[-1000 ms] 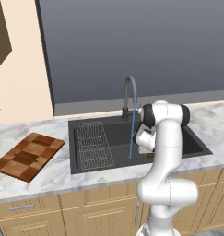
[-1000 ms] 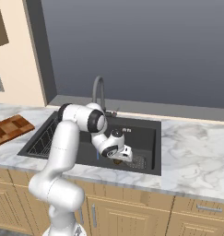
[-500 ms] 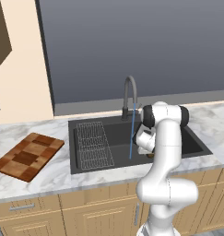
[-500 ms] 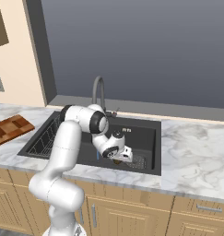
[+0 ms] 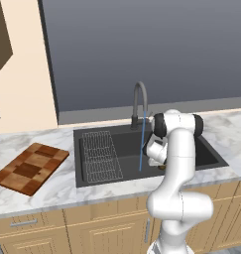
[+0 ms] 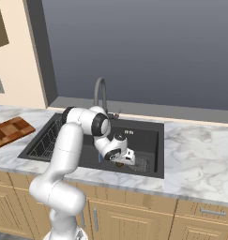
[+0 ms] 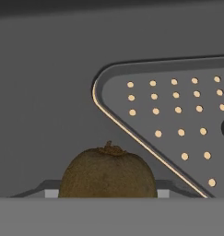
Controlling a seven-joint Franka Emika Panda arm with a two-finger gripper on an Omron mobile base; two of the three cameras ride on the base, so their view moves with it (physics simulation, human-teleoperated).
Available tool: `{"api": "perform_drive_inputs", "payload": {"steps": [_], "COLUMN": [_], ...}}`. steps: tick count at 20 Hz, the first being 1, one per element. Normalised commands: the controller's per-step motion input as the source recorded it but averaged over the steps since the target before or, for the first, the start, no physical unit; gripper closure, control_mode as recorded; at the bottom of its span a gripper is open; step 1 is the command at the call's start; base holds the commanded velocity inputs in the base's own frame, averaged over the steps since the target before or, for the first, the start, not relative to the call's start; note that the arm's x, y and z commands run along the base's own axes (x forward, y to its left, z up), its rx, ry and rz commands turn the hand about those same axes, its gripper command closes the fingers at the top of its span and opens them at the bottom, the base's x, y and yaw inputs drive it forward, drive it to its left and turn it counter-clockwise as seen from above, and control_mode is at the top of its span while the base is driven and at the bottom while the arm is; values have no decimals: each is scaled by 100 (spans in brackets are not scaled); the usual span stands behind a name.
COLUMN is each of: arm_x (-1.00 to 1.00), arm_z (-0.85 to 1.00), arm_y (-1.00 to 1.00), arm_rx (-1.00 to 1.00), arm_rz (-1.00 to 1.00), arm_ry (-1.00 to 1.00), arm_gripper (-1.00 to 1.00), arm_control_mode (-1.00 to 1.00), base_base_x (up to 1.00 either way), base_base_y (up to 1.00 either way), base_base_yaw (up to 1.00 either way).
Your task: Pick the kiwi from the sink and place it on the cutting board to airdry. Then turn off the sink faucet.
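From the left base view, water is seen running from the sink faucet (image 5: 139,101) into the sink (image 5: 127,149); the cutting board (image 5: 30,167) lies well left. From the right, the gripper (image 6: 120,162) is lowered to the basin floor. In the hand view, the kiwi (image 7: 107,175) is seen beside the drain grate (image 7: 178,120); the grip state cannot be told, so the fruit should be centred before lifting

Marble counter (image 5: 52,186): cutting board (image 5: 30,167) lying at left end, sink (image 5: 122,149) set in middle.

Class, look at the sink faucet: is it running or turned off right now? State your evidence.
Running. A thin blue stream of water falls straight from the spout of the sink faucet into the sink.
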Motion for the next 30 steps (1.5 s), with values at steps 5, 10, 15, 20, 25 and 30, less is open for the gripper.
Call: {"api": "perform_drive_inputs", "payload": {"steps": [5,10,15,20,25,30], "arm_x": [0,-1,-14,-23,-5,0], "arm_z": [7,34,28,21,36,36], "arm_y": [0,0,0,0,0,-4], "arm_rx": [0,0,0,0,0,0], "arm_rz": [0,-1,-4,-5,-3,-4], "arm_ry": [-5,-10,-3,-2,-6,-1], "arm_gripper": [100,100,100,100,100,100], "arm_control_mode": [-100,-100,-100,-100,-100,-100], "base_base_x": [0,0,0,0,0,0], "base_base_y": [0,0,0,0,0,0], "base_base_yaw": [0,0,0,0,0,0]}}
